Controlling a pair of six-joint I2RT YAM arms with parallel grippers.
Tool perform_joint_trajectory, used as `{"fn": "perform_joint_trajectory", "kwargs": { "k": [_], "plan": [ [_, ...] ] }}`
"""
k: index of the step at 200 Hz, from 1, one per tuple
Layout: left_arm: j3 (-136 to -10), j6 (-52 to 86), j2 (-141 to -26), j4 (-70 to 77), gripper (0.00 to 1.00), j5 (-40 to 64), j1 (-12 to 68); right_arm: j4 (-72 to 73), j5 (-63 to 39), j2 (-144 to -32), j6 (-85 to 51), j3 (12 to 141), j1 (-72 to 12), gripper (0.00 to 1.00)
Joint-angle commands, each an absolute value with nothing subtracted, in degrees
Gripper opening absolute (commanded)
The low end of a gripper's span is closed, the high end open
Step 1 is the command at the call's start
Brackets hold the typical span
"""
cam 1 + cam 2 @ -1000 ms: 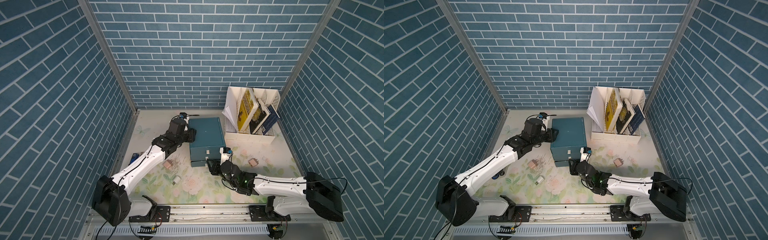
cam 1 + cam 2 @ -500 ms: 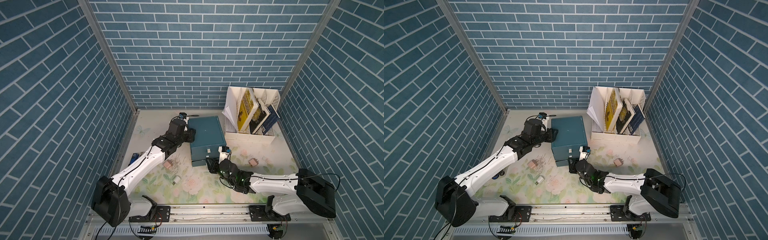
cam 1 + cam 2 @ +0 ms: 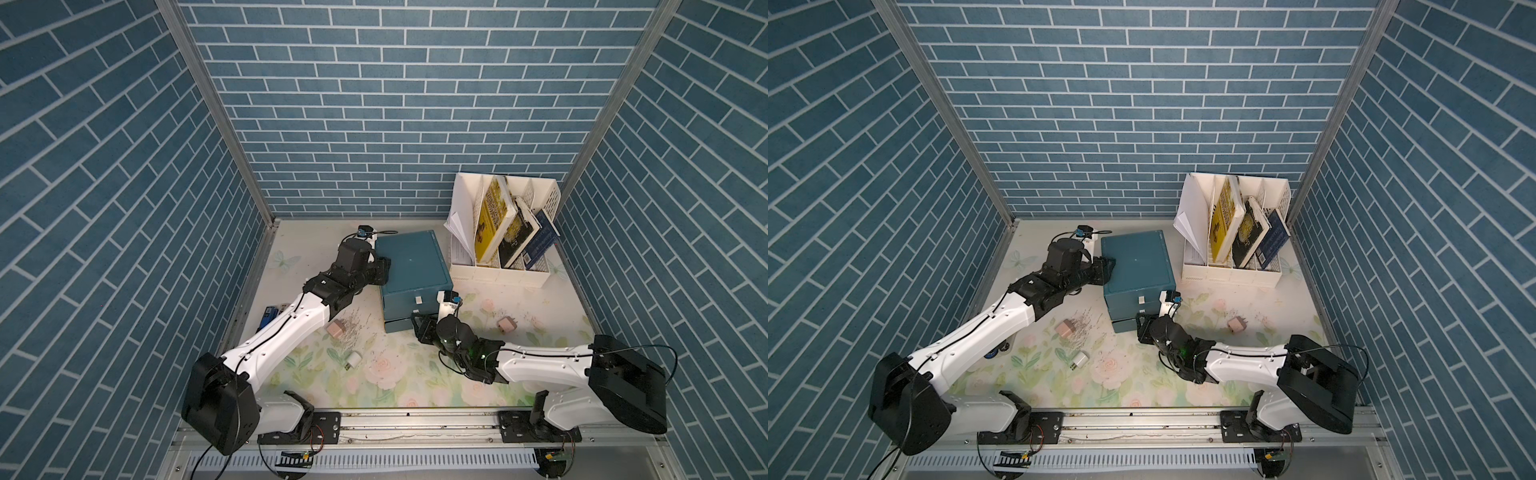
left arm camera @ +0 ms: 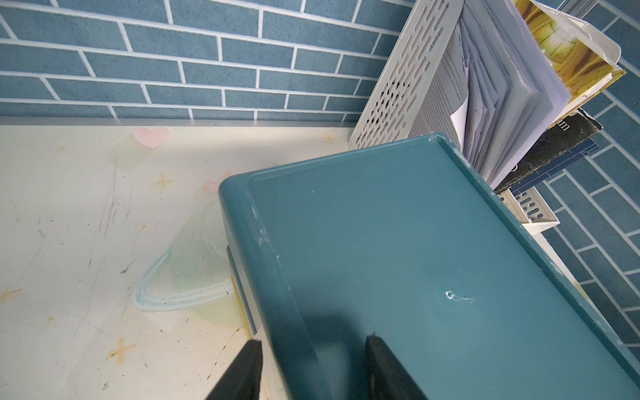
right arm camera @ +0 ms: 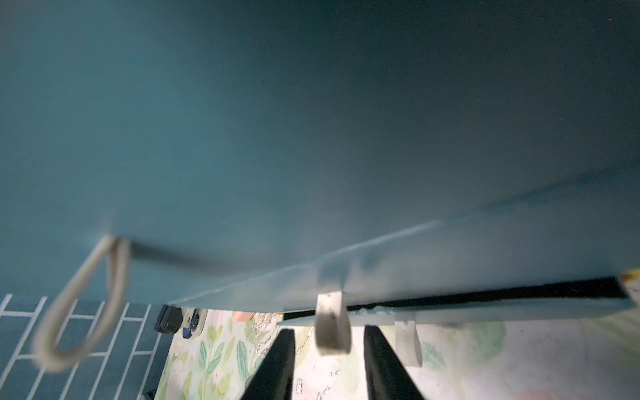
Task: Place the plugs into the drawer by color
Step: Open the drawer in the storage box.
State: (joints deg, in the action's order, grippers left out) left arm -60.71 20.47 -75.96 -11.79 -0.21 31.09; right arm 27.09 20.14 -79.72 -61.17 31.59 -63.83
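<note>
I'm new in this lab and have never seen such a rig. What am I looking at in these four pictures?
Two robot arms, the left arm and the right arm, stand at the table's front edge. Two pictures look down on the whole scene; the other two come from a camera on each wrist. On the table stand a teal drawer cabinet and a white book rack. Loose on it lie one pink plug, another pink plug, a white plug and a blue-and-black gadget. The left jaws clamp the cabinet's top edge. The right jaws stand open around a white pull tab. No plug is held.
</note>
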Motion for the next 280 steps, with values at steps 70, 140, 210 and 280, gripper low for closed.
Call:
{"fn": "perform_joint_trajectory", "kwargs": {
  "k": [70, 140, 210, 280],
  "plan": [
    [-58.8, 18.9, -75.9, -16.4, 0.53, -1.0, 31.1, 22.3, 21.1, -79.2, -57.1, 36.0, -61.9, 0.10],
    [-58.6, 19.3, -76.8, -15.8, 0.58, -0.5, 31.0, 17.4, 23.0, -77.5, -54.1, 36.5, -67.7, 0.00],
    [-59.1, 22.3, -78.7, -14.3, 0.56, 3.5, 31.0, 8.8, 30.8, -74.5, -58.2, 37.0, -76.5, 0.00],
    [-58.1, 25.6, -79.4, -12.4, 0.55, 4.2, 31.1, 1.8, 34.6, -69.0, -62.9, 33.4, -80.8, 0.00]
  ]
}}
